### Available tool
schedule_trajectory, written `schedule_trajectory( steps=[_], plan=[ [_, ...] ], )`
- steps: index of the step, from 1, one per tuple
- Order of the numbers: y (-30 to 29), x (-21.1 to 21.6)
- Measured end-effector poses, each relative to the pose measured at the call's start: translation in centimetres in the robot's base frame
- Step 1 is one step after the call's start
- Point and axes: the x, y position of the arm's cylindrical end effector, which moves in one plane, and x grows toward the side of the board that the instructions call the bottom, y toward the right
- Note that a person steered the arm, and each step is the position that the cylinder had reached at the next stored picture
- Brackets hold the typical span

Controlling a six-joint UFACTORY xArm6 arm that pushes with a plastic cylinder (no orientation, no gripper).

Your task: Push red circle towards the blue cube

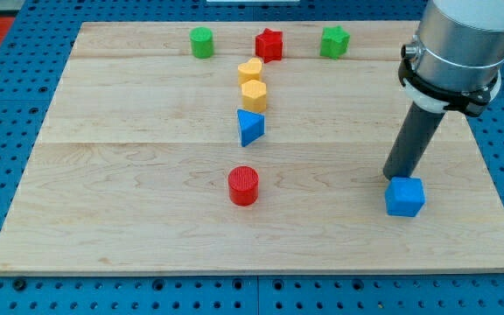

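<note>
Camera view step: approach not begun; my tip point(395, 178) held nothing, touching the blue plastic cube point(405, 196) at its 11 o'clock.
Red plastic circle point(243, 185): well apart, at the cube's 9 o'clock.
Next move: round to the circle's 9 o'clock, push toward 3.
Obstacles: none between; blue triangular block point(249, 127) at circle's 12.

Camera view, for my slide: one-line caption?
My tip beside the blue cube, red circle near the view's middle.
</note>
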Motion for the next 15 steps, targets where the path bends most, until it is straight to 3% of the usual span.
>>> schedule_trajectory(
  steps=[2, 4, 6, 9, 11, 12, 13, 14, 15],
  plan=[
    [-13.7, -1.9],
    [-19.8, 2.1],
    [-27.5, 3.1],
    [-13.4, 6.4],
    [-12.5, 10.6],
    [-9.1, 9.6],
    [-8.7, 7.2],
    [-12.8, 7.9],
    [-21.3, 5.8]
  ],
)
